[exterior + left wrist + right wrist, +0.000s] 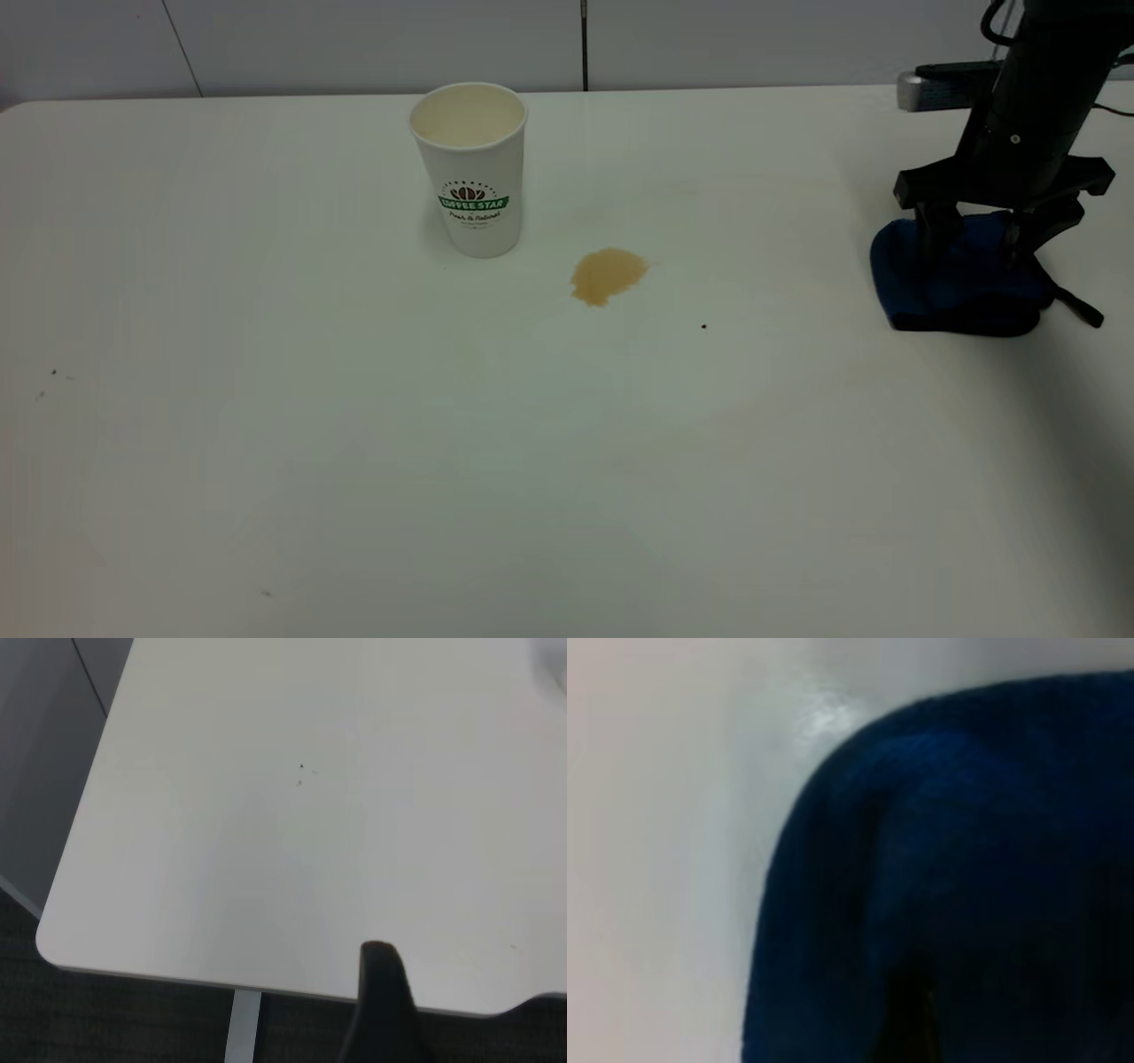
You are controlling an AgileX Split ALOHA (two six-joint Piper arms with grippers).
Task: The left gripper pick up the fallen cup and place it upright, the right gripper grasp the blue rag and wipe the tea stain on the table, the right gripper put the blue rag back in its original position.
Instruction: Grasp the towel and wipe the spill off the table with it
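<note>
The cup [472, 168] stands upright on the table [354, 461], back and left of centre, logo facing the camera. The tea stain [607, 276] lies to its right, bare. The blue rag [957, 297] lies at the right edge, its black strap pointing right. My right gripper [974, 252] is straight above the rag, its fingers [932, 232] spread wide and reaching down onto the cloth, not closed on it. The rag covers the right and lower part of the right wrist view [966, 859]. My left gripper [383, 1010] is out of the exterior view and shows only as a black part over the table's corner [106, 939].
A tiny black speck [703, 326] lies right of the stain. A grey block [921, 90] at the back right is the right arm's wrist camera. The table's back edge meets a grey wall. Faint marks dot the left side [53, 373].
</note>
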